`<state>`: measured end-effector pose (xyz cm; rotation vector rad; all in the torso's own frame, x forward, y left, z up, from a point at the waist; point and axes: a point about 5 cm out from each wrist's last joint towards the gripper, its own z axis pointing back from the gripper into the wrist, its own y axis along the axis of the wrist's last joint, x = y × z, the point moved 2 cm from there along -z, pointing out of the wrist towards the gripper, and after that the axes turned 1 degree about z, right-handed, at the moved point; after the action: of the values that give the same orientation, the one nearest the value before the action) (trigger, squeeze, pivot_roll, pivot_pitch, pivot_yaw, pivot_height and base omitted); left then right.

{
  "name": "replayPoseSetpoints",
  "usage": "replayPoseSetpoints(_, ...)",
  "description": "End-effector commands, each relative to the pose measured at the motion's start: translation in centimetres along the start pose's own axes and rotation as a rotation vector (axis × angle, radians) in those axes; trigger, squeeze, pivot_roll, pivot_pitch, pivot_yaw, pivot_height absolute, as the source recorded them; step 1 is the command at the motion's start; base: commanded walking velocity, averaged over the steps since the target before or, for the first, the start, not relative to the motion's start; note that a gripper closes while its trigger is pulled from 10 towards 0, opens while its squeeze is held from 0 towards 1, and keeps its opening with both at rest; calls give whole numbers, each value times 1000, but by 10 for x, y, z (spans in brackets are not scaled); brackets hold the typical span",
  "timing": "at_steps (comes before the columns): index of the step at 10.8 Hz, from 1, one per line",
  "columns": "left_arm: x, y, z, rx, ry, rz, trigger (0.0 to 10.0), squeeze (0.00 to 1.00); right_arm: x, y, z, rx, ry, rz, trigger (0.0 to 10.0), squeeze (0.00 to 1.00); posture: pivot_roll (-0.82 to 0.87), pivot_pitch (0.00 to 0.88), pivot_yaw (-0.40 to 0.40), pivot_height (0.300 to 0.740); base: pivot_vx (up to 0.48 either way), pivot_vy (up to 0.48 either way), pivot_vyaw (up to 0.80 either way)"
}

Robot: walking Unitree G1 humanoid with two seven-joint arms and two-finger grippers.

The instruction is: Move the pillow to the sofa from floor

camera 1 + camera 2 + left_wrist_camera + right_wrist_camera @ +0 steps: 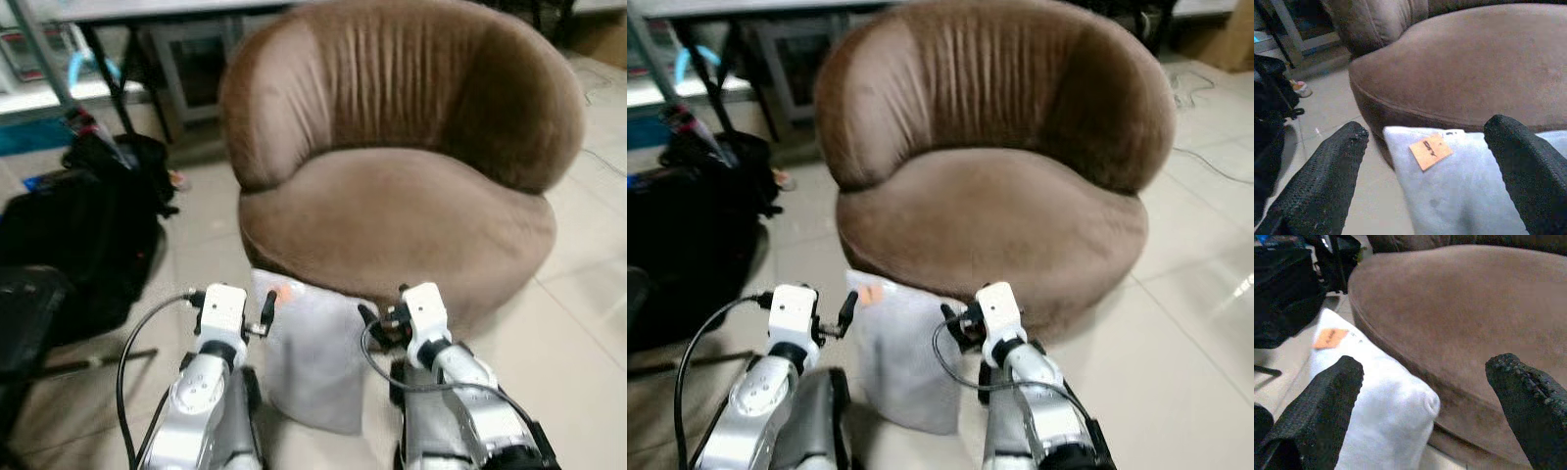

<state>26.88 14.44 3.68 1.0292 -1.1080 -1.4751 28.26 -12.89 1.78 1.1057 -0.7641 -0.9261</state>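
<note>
- Nearest the head camera, two silver forearms reach forward with the white pillow [312, 357] between them.
- Pillow: it stands on edge on the tiled floor [578, 323], its long axis upright, top edge leaning against the lower front of the brown sofa [392, 166]; an orange tag [1430, 150] sits near its upper corner on the robot's left.
- Left gripper [1425, 161]: fingers spread wide, level with the pillow's top on the tag side; one fingertip [267, 305] lies just beside the pillow's upper corner, and I cannot tell whether it touches the fabric.
- Right gripper [1430, 396]: also spread wide, at the pillow's other upper corner, one finger [1327, 401] over the white fabric and the other [1533, 406] before the seat front; nothing is clamped.
- Sofa: a round, plush tub chair, its seat cushion [392, 215] wide and bare above the pillow, its rounded front edge right behind the pillow's top, its curved back wrapping round the far side.
- Open floor lies to the robot's right of the sofa.
- To the robot's left, black bags [78, 235] crowd the floor near the left arm, with a dark table leg [108, 73] behind them.
</note>
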Motion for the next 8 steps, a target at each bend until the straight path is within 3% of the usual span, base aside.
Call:
replayPoseSetpoints(1, -1, 0, -1, -1, 9, 0, 10000, 0, 3, 6, -1, 18, -10, 11, 10000, 0, -135, 0, 74, 460, 0, 0, 0)
replayPoseSetpoints(5, -1, 1, -2, 2, 11, 4, 10000, 0, 4, 7, -3, 11, -6, 23, 10000, 0, -138, 0, 69, 460, 0, 0, 0)
replayPoseSetpoints(8, 0, 2, -2, 0, 12, 7, 10000, 0, 4, 7, -3, 16, -4, 14, 10000, 0, -134, 0, 67, 435, 0, 0, 0)
